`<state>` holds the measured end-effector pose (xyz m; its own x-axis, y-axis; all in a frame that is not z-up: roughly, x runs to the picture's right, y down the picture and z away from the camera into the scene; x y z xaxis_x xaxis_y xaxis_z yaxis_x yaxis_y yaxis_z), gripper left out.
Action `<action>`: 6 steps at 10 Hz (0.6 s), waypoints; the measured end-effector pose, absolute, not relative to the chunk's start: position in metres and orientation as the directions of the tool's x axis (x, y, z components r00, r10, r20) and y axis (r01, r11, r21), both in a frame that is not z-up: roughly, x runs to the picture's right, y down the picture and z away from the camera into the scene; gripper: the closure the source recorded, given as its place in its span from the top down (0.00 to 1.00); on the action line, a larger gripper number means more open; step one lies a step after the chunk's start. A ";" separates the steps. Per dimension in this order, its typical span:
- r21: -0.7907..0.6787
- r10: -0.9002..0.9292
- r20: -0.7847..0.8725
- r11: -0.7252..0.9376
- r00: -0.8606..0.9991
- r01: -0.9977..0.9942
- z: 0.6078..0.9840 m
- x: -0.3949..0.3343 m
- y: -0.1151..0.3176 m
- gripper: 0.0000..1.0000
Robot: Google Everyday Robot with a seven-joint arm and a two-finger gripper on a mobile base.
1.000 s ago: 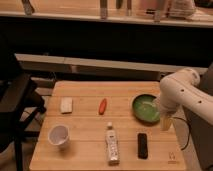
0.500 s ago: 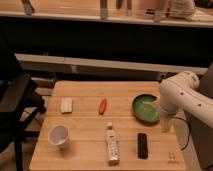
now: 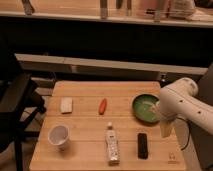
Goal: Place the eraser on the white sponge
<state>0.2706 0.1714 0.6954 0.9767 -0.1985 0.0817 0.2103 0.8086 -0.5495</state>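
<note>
The arm [image 3: 182,102] barely shifted; end effector [image 3: 166,129], state unclear, hangs right of eraser [image 3: 143,145], bottle [image 3: 112,146] between that and white sponge [image 3: 66,105].

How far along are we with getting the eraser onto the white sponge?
Nothing done: the eraser lies on the table beside the bottle, far from the bare white sponge. In hand: the gripper hangs beside the eraser, not touching it. Left: grasp, carry across, set down on the sponge.

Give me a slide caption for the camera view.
Pincer hangs at the table edge near the green bowl; the eraser lies beside the bottle, the white sponge far across the table.
</note>
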 end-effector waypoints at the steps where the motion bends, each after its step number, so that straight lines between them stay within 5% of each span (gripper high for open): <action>1: -0.548 -0.212 0.092 0.805 0.973 0.227 0.698 0.269 0.177 0.80; 6: -0.532 -0.294 0.143 0.782 0.945 0.324 0.702 0.258 0.189 0.80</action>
